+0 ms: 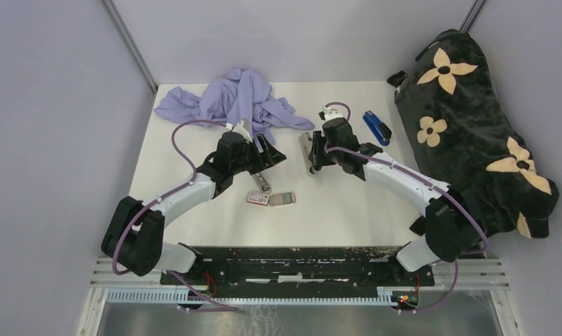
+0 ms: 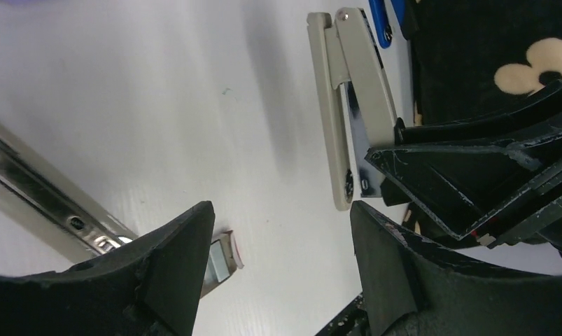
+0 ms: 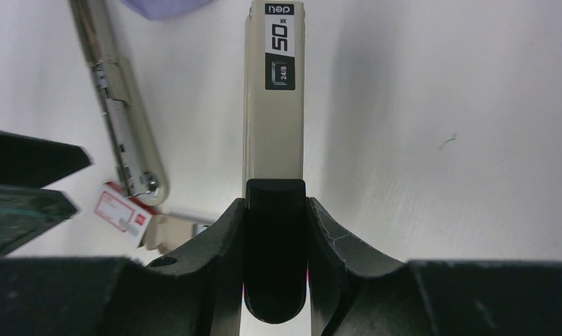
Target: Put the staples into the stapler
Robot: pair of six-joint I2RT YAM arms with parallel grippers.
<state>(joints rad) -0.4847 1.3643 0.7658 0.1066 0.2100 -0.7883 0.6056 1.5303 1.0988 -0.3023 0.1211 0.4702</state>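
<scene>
My right gripper (image 1: 315, 151) is shut on the black front end of a beige stapler (image 1: 306, 152) that is held up above the white table; the wrist view shows the stapler (image 3: 274, 105) running away from the gripper (image 3: 275, 203). My left gripper (image 1: 271, 155) is open and empty above the table, just left of that stapler (image 2: 348, 105); in its own view the gripper (image 2: 281, 210) frames bare table. The red-and-white staple box (image 1: 257, 199) and its grey tray of staples (image 1: 283, 199) lie near the front; the tray (image 2: 220, 257) peeks out beside my left finger.
A second beige stapler (image 1: 262, 180) lies opened with its metal channel (image 3: 124, 140) showing, under my left arm. A blue stapler (image 1: 377, 127) lies at the back right. A purple cloth (image 1: 236, 98) is bunched at the back. A black flowered bag (image 1: 474, 126) fills the right side.
</scene>
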